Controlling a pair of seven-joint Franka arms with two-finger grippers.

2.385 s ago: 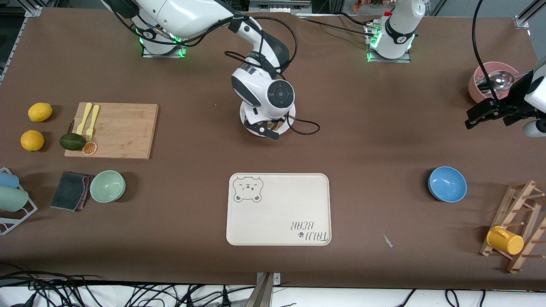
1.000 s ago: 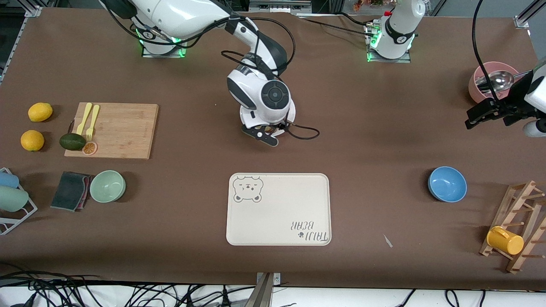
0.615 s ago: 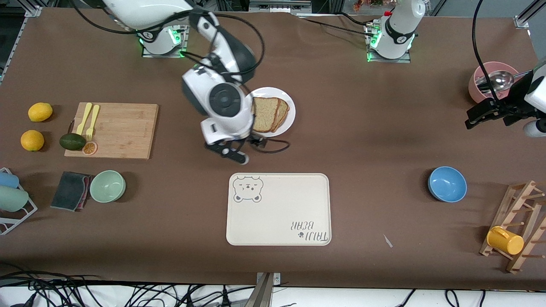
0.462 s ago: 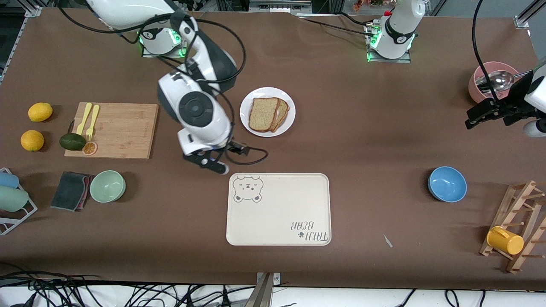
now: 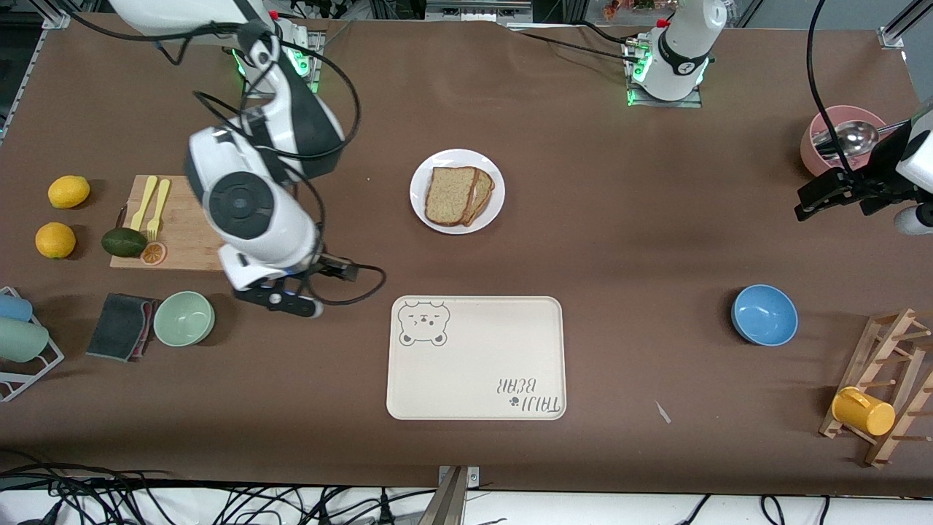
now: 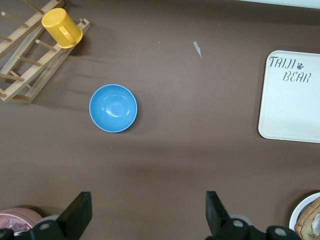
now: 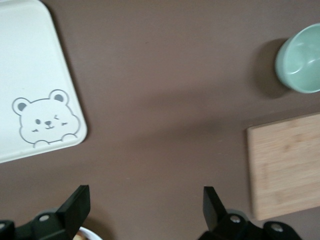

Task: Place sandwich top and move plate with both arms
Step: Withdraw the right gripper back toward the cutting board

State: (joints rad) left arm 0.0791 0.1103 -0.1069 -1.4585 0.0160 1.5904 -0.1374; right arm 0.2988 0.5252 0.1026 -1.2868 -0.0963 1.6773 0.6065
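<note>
The small white plate [image 5: 490, 210] sits mid-table, farther from the front camera than the bear tray. The sandwich top [image 5: 446, 195], a plain speckled slice with a dark crust, lies on another slice on that plate, with nothing touching it. My right gripper [image 5: 280, 300] hangs open and empty over bare table between the cutting board and the tray; in the right wrist view the right gripper [image 7: 145, 207] shows a sliver of the plate [image 7: 87, 234] by one finger. My left gripper [image 5: 816, 198] waits open and empty beside the pink bowl; the left wrist view has the left gripper [image 6: 147, 212] over bare table.
The cream bear tray [image 5: 474, 379] lies near the front edge. A cutting board [image 5: 219, 219] with cutlery, an avocado [image 5: 122, 242], two lemons, a green bowl [image 5: 184, 318] and a cloth lie at the right arm's end. A blue bowl [image 5: 764, 314], pink bowl [image 5: 820, 138] and mug rack [image 5: 885, 386] stand at the left arm's end.
My right arm rose from the plate and swung toward its own end of the table, uncovering the plate with the bread stacked on it. The left arm has not moved.
</note>
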